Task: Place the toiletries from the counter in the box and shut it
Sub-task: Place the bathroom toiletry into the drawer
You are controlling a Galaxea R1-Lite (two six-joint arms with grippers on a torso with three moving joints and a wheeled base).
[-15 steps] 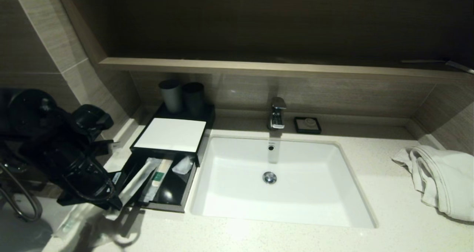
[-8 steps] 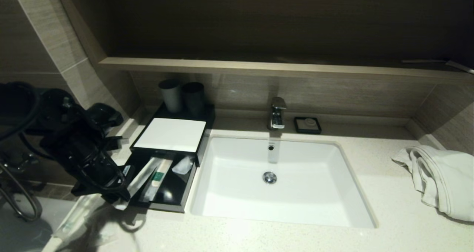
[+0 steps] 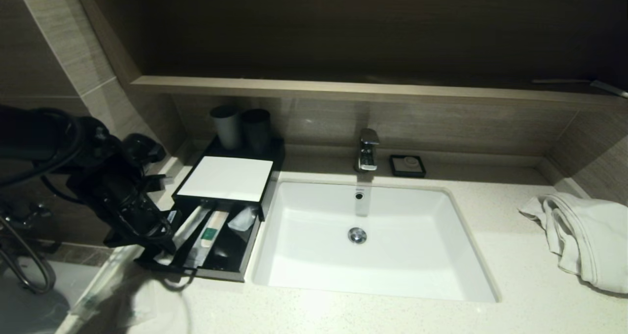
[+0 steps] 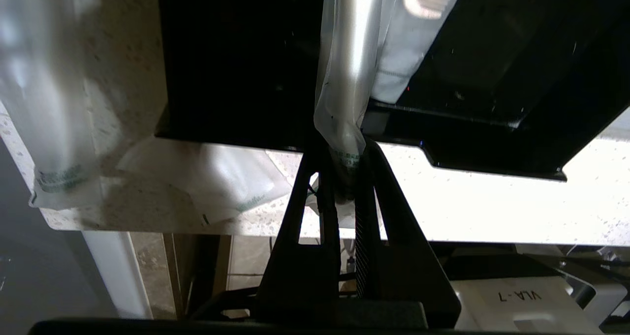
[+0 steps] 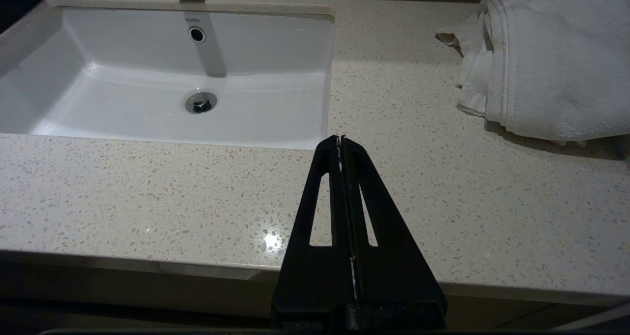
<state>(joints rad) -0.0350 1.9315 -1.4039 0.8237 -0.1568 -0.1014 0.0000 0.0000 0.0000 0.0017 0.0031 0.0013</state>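
The box (image 3: 223, 178) stands left of the sink with its black drawer (image 3: 223, 270) pulled out. My left gripper (image 3: 166, 249) (image 4: 347, 154) hangs over the drawer's front left corner, shut on the end of a long clear sachet (image 3: 189, 224) (image 4: 347, 74) whose far end reaches into the drawer. Inside lie a sachet with a green mark (image 3: 208, 233) and a small clear packet (image 3: 241, 219). Another long sachet (image 3: 95, 292) (image 4: 49, 104) and a flat packet (image 4: 211, 177) rest on the counter (image 3: 343, 314) at its left front edge. My right gripper (image 5: 341, 140) is shut and empty above the counter's front.
The white sink (image 3: 294, 280) fills the middle, with a tap (image 3: 368, 150) and a black soap dish (image 3: 407, 166) behind it. Two dark cups (image 3: 226, 125) stand behind the box. A white towel (image 3: 584, 236) lies at the right. A wooden shelf (image 3: 343, 89) overhangs the back.
My left gripper has moved down and right toward the open drawer, carrying the sachet, whose far end now reaches deeper into it. The right arm has not moved.
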